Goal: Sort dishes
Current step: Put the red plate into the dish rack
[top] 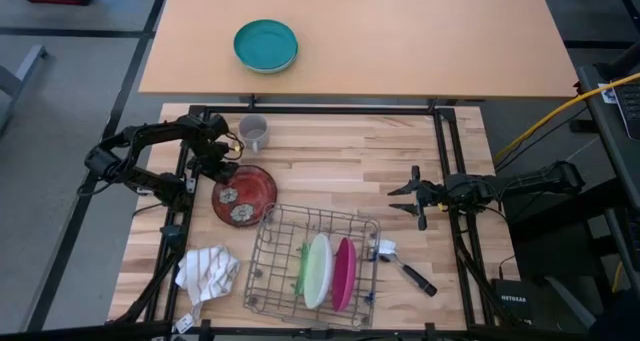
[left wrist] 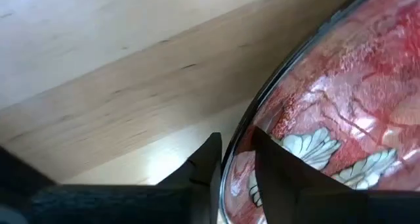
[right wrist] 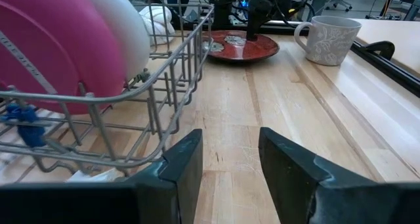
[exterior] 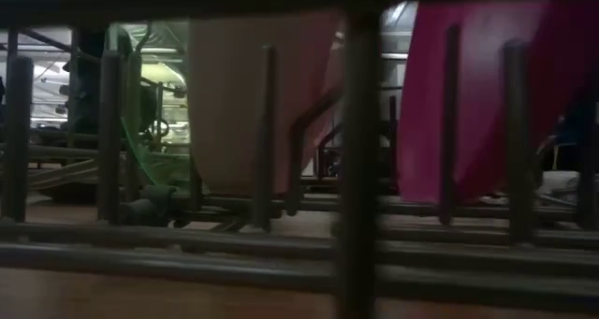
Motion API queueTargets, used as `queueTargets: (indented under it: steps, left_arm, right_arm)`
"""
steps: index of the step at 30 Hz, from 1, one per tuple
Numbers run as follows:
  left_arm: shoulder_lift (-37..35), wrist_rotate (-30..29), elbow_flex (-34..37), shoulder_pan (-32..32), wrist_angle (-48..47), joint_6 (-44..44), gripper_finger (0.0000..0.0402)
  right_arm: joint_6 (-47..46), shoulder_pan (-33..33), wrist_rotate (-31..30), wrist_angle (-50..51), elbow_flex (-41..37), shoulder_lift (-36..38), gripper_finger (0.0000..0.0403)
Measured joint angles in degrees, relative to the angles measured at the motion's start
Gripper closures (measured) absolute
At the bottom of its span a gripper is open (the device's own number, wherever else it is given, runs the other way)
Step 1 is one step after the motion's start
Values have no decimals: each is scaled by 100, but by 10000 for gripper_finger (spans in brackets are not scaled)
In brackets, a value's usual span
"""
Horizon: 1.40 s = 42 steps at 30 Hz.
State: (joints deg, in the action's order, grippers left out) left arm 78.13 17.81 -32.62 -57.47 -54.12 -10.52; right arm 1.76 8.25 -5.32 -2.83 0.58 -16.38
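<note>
My butcher-block table (top: 330, 156) carries the wire dish rack (top: 268, 271) just ahead of my right gripper (right wrist: 228, 159), which waits off the rack's side with its fingers parted around nothing but bare wood. In the rack stand the white plate (top: 318, 271) and the magenta-pink plate (top: 343, 273), with a pale green plate (top: 303, 269) edge-on beside them. The dark red plate (top: 245, 193) lies flat on the wood between the rack and the grey mug (top: 255, 132), directly under my left gripper (top: 222, 169). My left wrist view shows one finger inside the rim and the other outside it, straddling the edge; I cannot tell whether they are pinching yet. I judge this plate stiff, glossy and breakable, moderately heavy for a rim pinch, so it would likely tip and slip unless the pads bite deep across the lip. The rim is the only hold on offer while it lies flat. The overhead view gives the whole layout, including the cloth (top: 207, 269) and the utensil (top: 405, 269) beyond the rack, yet hides the finger-to-rim contact. The left wrist view shows that contact and the pale motifs (left wrist: 308, 148) close up. The low view only peers through rack wires at the standing plates.
</note>
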Motion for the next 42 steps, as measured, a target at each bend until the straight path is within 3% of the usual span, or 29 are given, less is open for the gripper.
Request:
queueTargets:
  steps: [6,14,20,39,42]
  left_arm:
    - [-2,65,0,2,-35,52,374]
    - [-11,102,-3,2,-53,22,375]
    - [-236,199,0,2,-67,-134,386]
    - [-2127,413,2,9,-65,-710,400]
    - [-2386,413,2,9,-65,-906,400]
  right_arm:
    - [0,-2,0,0,0,-2,249]
    - [0,-1,-6,-6,1,-1,249]
    - [2,0,-405,-81,0,0,249]
    - [-194,-2,-478,-1244,0,-1,248]
    - [-192,-2,-716,-1344,0,-2,249]
